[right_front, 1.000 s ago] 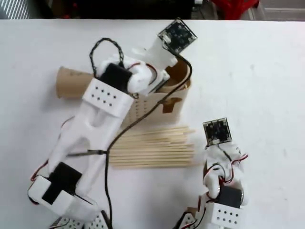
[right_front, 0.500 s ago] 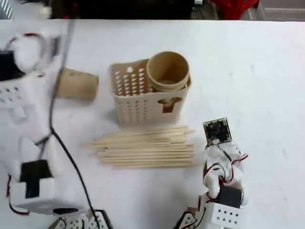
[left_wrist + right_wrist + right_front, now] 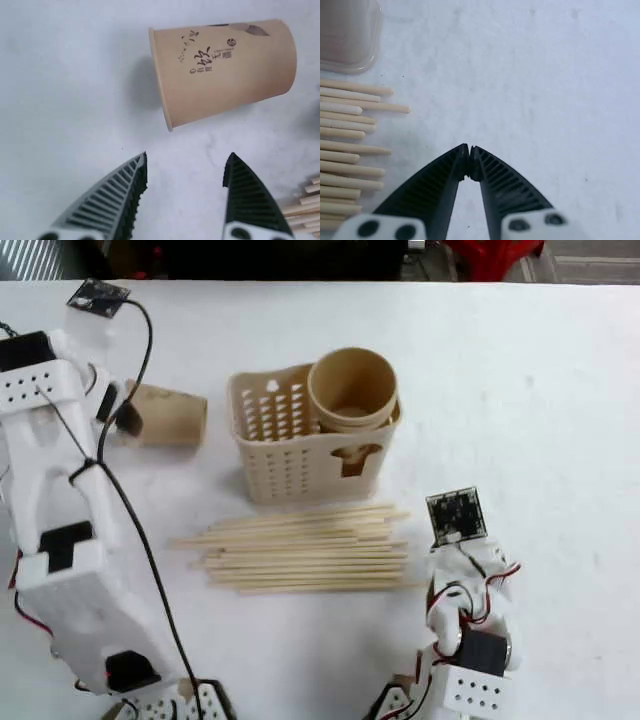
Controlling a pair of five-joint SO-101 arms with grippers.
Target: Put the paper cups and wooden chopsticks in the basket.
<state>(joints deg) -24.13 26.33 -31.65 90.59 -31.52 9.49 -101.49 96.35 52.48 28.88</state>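
White table (image 3: 540, 390) held the basket (image 3: 300, 465), two nested paper cups (image 3: 352, 390) upright inside; third cup (image 3: 170, 415) lay sideways beside it; chopsticks (image 3: 310, 550) lay piled in front; left gripper (image 3: 187, 156) gaped near the third cup; right gripper (image 3: 470, 150), tips pressed together, sat beside the chopsticks.

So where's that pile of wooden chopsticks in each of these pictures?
High view: wooden chopsticks lie bundled on the table beside the basket.
Left wrist view: a few tips at the edge, by the open left gripper.
Right wrist view: ends beside the shut right gripper.
Shared landmark: the basket, next to them.
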